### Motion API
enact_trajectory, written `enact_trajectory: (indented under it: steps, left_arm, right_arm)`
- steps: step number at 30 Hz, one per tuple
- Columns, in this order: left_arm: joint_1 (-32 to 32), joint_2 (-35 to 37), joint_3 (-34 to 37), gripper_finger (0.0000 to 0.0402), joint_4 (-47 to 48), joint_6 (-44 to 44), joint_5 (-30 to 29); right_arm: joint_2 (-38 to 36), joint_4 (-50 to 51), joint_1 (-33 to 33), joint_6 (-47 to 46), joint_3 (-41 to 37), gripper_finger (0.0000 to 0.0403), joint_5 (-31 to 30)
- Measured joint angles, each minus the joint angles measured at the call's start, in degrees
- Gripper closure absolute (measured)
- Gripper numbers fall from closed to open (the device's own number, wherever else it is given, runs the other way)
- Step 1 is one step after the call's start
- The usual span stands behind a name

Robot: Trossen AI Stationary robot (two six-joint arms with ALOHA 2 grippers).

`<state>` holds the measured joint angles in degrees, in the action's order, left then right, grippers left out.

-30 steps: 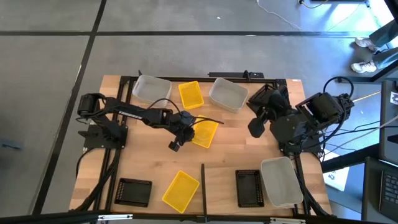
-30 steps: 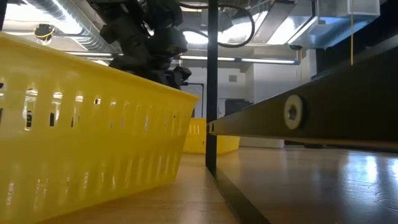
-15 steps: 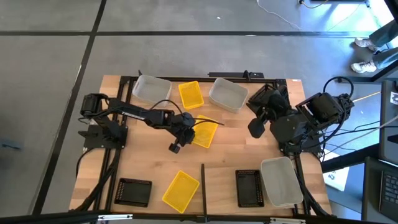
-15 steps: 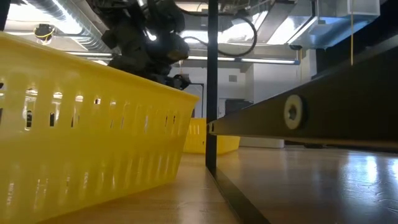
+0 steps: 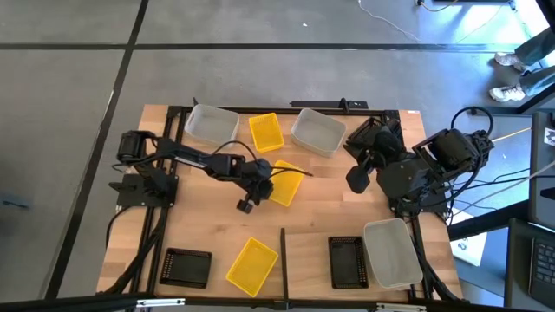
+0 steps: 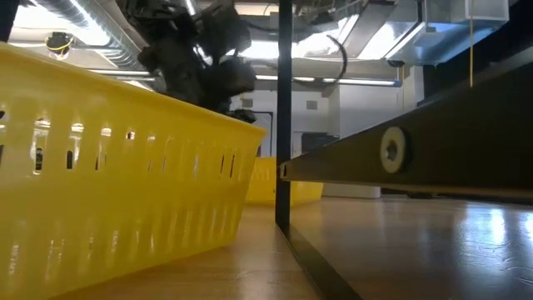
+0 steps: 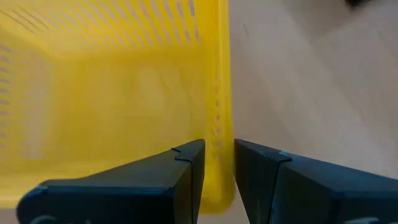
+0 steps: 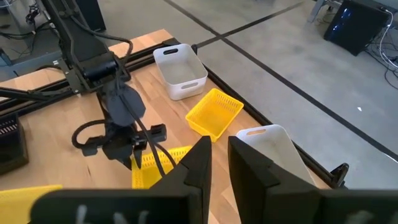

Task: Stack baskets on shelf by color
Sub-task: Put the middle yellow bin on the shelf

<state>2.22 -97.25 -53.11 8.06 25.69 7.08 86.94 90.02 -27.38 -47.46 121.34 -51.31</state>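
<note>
A yellow basket (image 5: 286,185) rests on its base at the table's middle. My left gripper (image 5: 258,180) is open at this basket's left end. In the left wrist view one finger (image 7: 186,171) stands inside the basket and the other (image 7: 255,171) outside. The basket's side wall (image 7: 221,118) runs between them, near a corner. My right gripper (image 8: 220,155) hangs raised over the table's right side, its fingers a narrow gap apart with nothing between them. The pale shelf (image 5: 308,256) lies at the near right, with its dark divider (image 5: 283,253) on its left edge.
On the shelf sit a black basket (image 5: 349,262) and a translucent one (image 5: 390,253). Left of the divider lie a yellow basket (image 5: 252,264) and a black one (image 5: 186,267). Along the far edge stand two translucent baskets (image 5: 211,124) (image 5: 316,132) and a yellow one (image 5: 266,132).
My left gripper has sunk a little over the middle yellow basket, bringing its fingers down on either side of the wall. The basket has stayed where it was on the table.
</note>
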Motion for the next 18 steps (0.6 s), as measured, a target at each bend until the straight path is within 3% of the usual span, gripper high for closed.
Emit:
enact_trajectory:
  steps: [7,13,16,18]
  left_arm:
    - [-1.0,-3.7,0.0,0.0334,-0.1,-0.1,-0.7]
    - [-2.6,-3.2,-0.7,0.0389,0.7,-1.3,-2.3]
    - [-2.6,-3.1,-3.2,0.0397,1.9,-4.4,-2.9]
    - [-2.6,-2.7,-5.5,0.0400,5.1,-4.1,-6.3]
  right_arm:
    - [0.0,0.0,0.0,0.0,0.0,0.0350,0.4]
    - [0.0,0.0,0.0,0.0,0.0,0.0350,0.4]
    - [0.0,0.0,0.0,0.2,0.0,0.0350,0.4]
    - [0.0,0.0,0.0,0.3,0.0,0.0350,0.4]
